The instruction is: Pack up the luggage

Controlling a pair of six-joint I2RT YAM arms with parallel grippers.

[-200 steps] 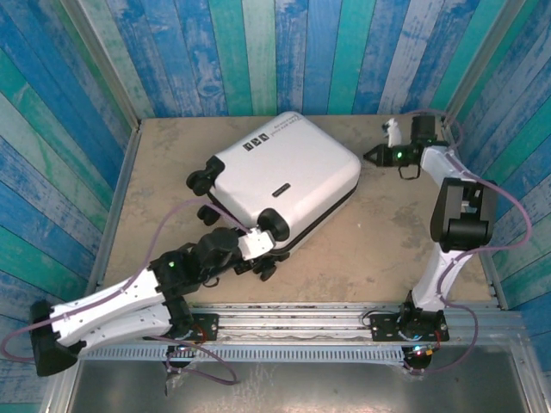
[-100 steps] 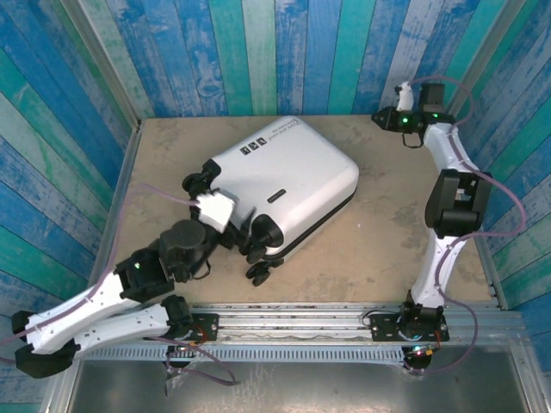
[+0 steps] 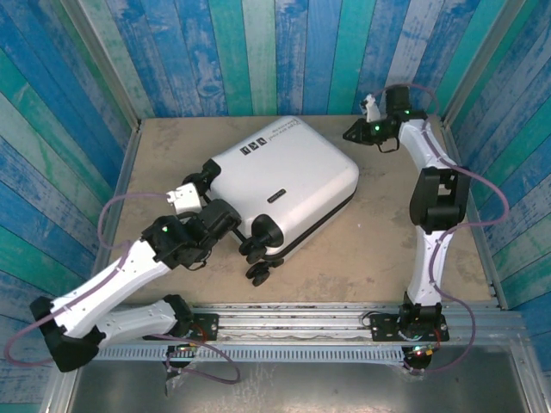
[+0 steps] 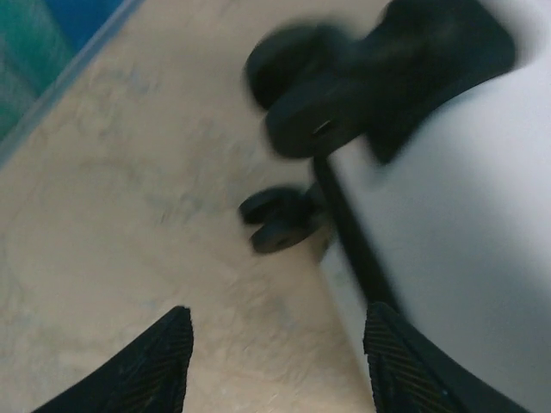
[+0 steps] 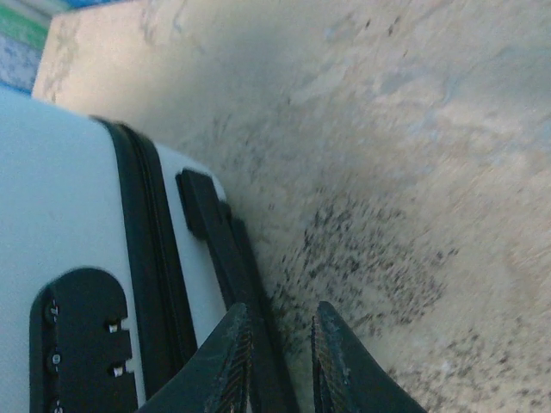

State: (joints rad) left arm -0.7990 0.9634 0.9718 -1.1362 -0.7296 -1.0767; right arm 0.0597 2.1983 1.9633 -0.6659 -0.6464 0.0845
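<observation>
Top view: luggage point(image 3: 288, 176), white, closed, flat at table point(image 3: 379, 237) centre. Left gripper point(image 3: 183, 196) beside near-left wheels; right gripper point(image 3: 351, 135) off far-right corner.
Left wrist: left gripper point(image 4: 275, 366) released, empty; wheel point(image 4: 280, 222) ahead, shell point(image 4: 465, 215) right.
Right wrist: right gripper point(image 5: 280, 361) nearly clenched, empty, just beside zipper edge; lock point(image 5: 82, 344) left.

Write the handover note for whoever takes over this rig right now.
Left gripper: open, empty, next to the luggage wheels.
Right gripper: almost shut, empty, low over the table by the lock.
Luggage: closed, lying flat mid-table.
Done: lid is down.
Left: contents and zip cannot be seen, so check both.
</observation>
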